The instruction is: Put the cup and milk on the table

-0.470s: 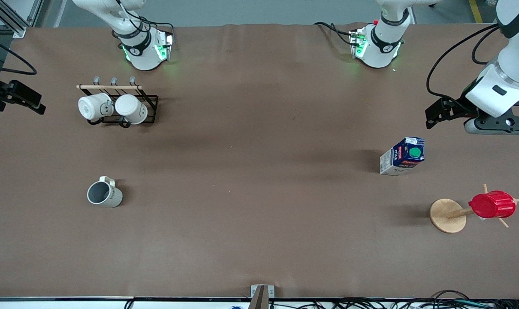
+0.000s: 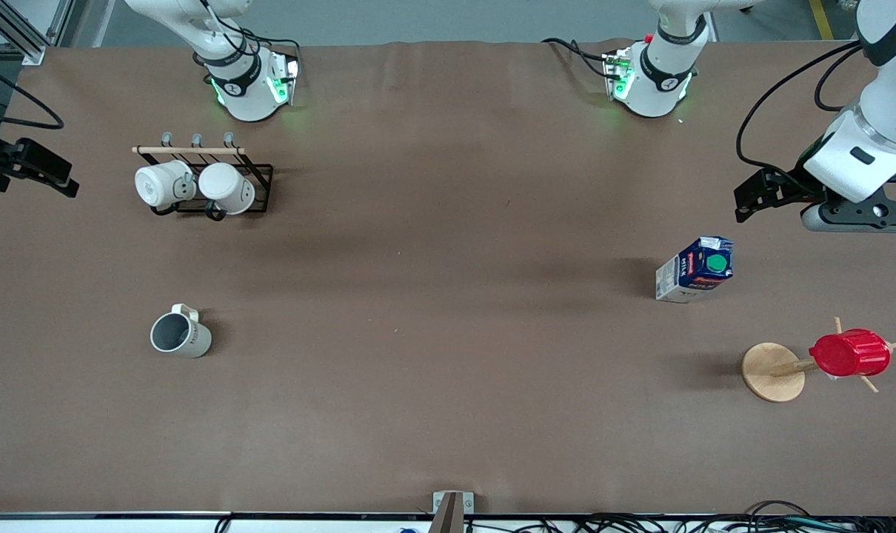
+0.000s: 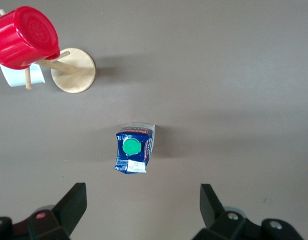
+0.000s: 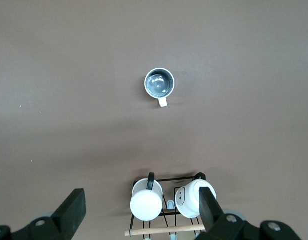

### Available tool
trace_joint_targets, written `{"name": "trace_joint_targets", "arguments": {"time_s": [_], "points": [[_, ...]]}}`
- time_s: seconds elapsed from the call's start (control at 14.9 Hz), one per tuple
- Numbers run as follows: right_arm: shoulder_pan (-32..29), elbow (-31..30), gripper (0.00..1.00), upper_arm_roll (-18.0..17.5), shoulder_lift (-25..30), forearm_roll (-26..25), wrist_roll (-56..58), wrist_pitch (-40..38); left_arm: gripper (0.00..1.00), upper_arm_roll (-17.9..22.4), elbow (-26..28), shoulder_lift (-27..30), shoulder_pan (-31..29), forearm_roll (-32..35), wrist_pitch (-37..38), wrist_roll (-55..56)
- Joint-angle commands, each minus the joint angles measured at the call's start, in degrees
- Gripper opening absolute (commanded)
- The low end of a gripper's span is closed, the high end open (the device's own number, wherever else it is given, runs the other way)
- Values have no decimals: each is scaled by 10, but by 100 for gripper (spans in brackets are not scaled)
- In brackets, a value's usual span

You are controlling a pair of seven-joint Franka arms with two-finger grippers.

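Hardly any change from half a second back: cup (image 2: 180, 334) and milk (image 2: 696, 269) in the same spots on the table (image 2: 448, 370), left gripper (image 3: 140, 212) barely shifted. Fingers (image 3: 74, 202) spread wide, empty, high over the table with the carton just ahead of the tips. Right gripper (image 4: 141, 212) likewise splayed and empty, waiting above the rack of white mugs (image 4: 168, 197), cup well ahead. Probably light, crushable card; best pinched low across flat sides. Mug rigid, glazed, likely slippery; rim wall the likely hold.
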State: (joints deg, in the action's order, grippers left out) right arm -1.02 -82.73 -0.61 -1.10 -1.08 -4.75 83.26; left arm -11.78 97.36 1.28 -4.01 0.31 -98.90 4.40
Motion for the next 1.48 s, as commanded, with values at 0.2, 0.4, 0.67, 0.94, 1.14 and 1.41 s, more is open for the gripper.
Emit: {"name": "trace_joint_targets", "arguments": {"time_s": [0.2,0.4,0.67,0.94,1.14,1.41], "points": [[-2,-16,100,-1,16,6,5,1,100,-2,-10,-6,0,0,5,0],[-2,-16,100,0,16,6,5,1,100,-2,-10,-7,0,0,4,0],[-2,-16,100,0,16,6,5,0,99,-2,-5,-8,-2,0,-1,-4],[-3,-16,100,0,16,6,5,1,100,-2,7,-22,-6,2,-9,-5],[-2,-16,100,0,16,6,5,1,100,-1,55,-26,-6,2,-55,-5],[-3,-16,100,1,15,6,6,2,100,-1,163,-22,-18,3,-175,-7]]}}
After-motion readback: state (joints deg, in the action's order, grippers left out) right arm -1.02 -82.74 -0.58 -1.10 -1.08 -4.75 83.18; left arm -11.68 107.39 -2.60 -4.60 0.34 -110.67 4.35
